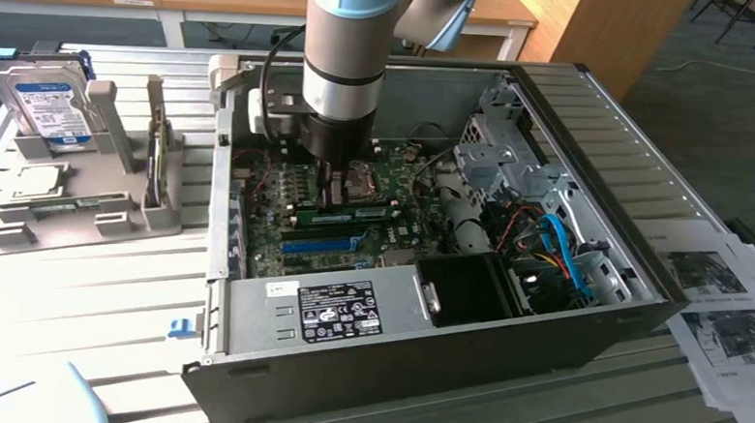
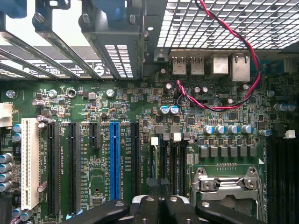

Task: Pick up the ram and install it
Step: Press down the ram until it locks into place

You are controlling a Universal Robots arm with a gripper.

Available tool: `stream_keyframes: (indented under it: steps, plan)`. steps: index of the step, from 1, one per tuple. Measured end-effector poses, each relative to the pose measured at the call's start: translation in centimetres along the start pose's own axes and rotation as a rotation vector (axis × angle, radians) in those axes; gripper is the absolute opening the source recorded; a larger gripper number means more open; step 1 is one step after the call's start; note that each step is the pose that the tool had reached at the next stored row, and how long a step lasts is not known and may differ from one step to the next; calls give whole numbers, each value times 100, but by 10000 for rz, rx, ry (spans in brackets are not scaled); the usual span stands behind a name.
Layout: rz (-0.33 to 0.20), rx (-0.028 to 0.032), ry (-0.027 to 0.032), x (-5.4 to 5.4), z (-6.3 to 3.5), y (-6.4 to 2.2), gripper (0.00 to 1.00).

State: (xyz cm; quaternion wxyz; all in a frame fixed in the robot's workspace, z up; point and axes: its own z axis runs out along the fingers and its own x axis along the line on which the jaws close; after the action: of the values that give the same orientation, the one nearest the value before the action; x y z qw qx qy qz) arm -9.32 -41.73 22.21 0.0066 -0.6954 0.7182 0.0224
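Over motherboard (image 2: 140, 121), closed end effector (image 2: 159, 205)

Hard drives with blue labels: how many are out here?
1. The silver hard drive with a blue label stands in the grey plastic rack at the exterior view's left, beside the open black computer case. Others may hide inside it.
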Motion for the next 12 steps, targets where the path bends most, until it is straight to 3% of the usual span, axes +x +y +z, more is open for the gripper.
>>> stream_keyframes:
  steps: [12]
  plan:
    - [0, 0, 0, 0, 0, 0, 9]
